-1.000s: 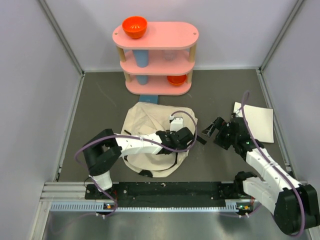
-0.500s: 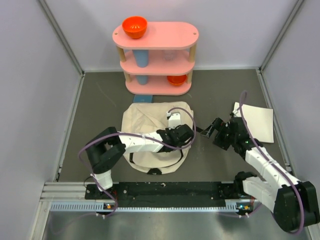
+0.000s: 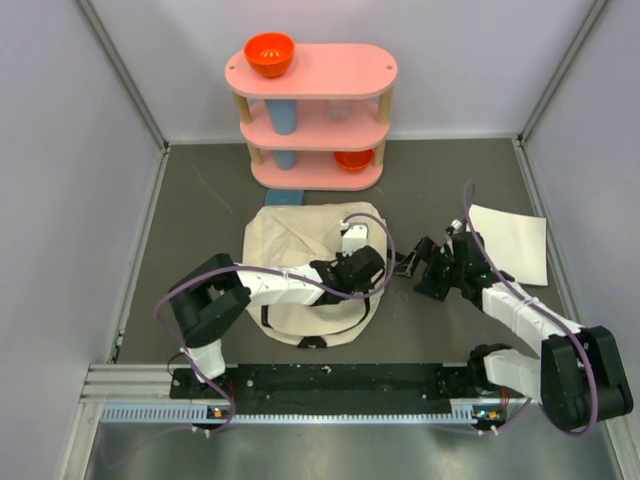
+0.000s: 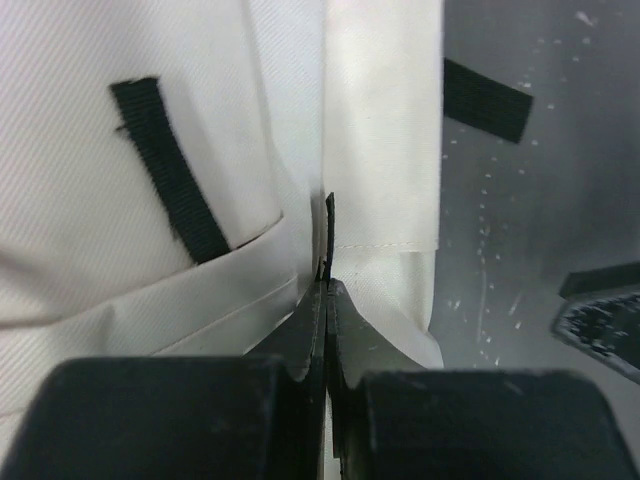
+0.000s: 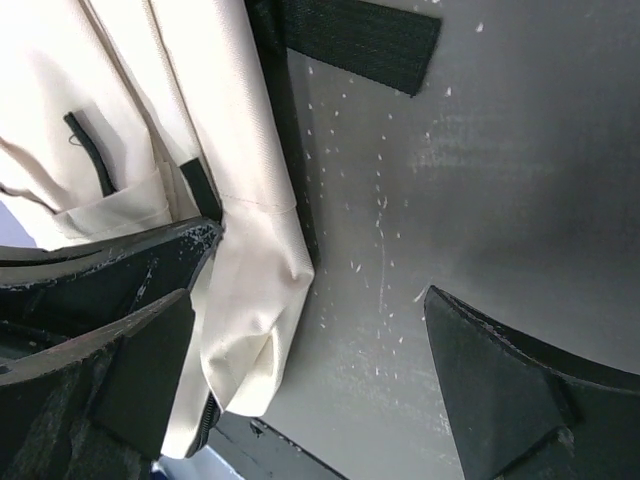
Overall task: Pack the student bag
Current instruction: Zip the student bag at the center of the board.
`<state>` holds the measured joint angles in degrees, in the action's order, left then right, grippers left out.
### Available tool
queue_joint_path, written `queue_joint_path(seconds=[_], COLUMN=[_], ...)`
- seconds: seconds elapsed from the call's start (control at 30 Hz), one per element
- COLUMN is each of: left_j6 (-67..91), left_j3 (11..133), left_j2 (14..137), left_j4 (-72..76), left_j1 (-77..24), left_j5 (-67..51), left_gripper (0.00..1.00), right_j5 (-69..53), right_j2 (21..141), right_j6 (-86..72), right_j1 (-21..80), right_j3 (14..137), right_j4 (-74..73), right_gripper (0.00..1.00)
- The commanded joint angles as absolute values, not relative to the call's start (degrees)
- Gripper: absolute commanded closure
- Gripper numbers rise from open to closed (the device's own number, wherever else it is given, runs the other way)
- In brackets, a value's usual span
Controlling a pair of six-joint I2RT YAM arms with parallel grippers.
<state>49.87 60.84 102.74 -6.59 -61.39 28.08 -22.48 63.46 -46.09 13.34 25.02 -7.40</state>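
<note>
Left gripper [image 4: 326, 285]: pinched shut on bag's [image 4: 380, 120] black tab [image 4: 328, 235] at right edge; right gripper [image 5: 310, 285]: hung open over same edge.

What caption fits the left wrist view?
Left tool shut on a thin black tab of the cream canvas backpack.

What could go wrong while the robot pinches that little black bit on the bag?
1. The left jaws are shut on only a thin black tab at the edge of the student bag; it might slip out when pulled.
2. The right jaws stand open beside the bag's edge, not holding it, so the soft bag might slide along instead of opening.
3. A loose black strap lies nearby and could get snagged.
</note>
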Motion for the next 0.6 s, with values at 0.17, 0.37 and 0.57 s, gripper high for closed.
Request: queue_joint_path(seconds=[0.17,0.37,0.57], left_j6=[37.71,34.54,33.57], left_j3=[53.62,49.57,49.21], left_j2=[92.91,89.91,91.22], left_j4=[12.46,16.61,17.58], left_j1=[-60.82,-60.73,-60.82], left_j5=[10.05,3.61,2.81], left_gripper=[1.00,1.00,1.00], right_j5=[-25.75,-25.75,-27.24], right_j2=[69.51,76.98,82.17], right_j6=[-46.58,-48.78,-50.54], right_j1=[13.27,13.27,13.27], right_j3=[30.14,34.71,36.82], right_j4=[-1.50,2.63,6.15], right_gripper=[0.04,0.04,0.05])
